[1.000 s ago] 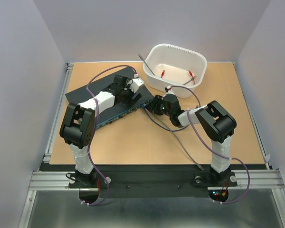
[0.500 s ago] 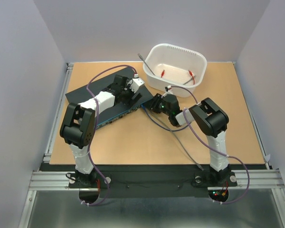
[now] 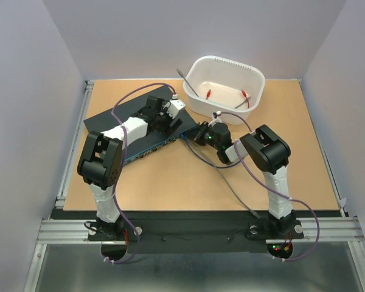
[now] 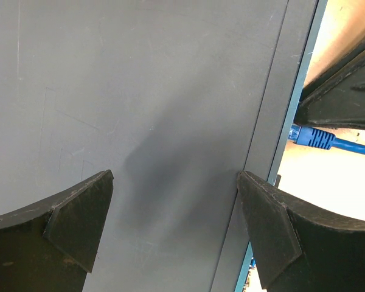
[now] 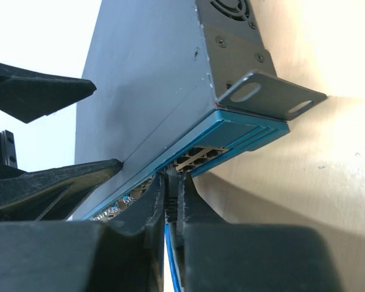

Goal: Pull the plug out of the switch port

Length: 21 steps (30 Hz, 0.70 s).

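From above, the switch (image 3: 106, 121) is seen lying flat and slantwise on the table (image 3: 170, 182), at about 10 o'clock from the table's middle. A white tub (image 3: 231, 61) is set at 1 o'clock. The left claw (image 3: 164, 123) is held over the switch's top. The right claw (image 3: 190, 135) is placed at the socket edge, at the switch's 4 o'clock corner.

In the left wrist view, the left claw (image 4: 170, 219) is spread wide over the dark top of the switch (image 4: 140, 91). At 3 o'clock, a blue plug (image 4: 310, 137) is seated in the blue edge, with its cable (image 4: 356, 146) trailing away.

In the right wrist view, the right claw (image 5: 170, 201) is closed narrowly on the plug (image 5: 169, 210), which is seated in a port (image 5: 198, 155) row of the switch (image 5: 146, 91). A mounting bracket (image 5: 267, 97) is seen at 2 o'clock.
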Tool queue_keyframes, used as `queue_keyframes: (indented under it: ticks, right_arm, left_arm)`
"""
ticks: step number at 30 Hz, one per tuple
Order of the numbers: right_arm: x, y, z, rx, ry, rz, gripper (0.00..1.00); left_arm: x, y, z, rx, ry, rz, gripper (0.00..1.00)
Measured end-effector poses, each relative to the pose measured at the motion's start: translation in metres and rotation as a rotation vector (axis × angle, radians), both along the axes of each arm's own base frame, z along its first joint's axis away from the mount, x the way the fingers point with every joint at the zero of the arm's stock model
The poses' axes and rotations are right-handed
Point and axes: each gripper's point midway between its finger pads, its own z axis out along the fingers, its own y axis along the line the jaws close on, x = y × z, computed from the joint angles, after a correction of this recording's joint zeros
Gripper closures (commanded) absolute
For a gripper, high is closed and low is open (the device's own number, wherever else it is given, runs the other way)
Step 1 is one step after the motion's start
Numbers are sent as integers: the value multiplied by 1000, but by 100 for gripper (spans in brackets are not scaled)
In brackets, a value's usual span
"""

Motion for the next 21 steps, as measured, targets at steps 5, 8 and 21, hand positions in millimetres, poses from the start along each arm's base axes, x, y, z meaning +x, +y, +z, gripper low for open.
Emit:
queue_keyframes:
  ticks: [5, 8, 21]
  right_arm:
    - [-1, -4, -2, 8, 2, -17, 99]
    - [-4, -7, -5, 8, -2, -23, 100]
    - [-37, -39, -17, -110, -3, -30, 100]
  left_arm:
    - [0, 0, 0, 0, 0, -1, 5]
    - [0, 0, 0, 0, 0, 0, 5]
    - [0, 0, 1, 6, -3, 1, 5]
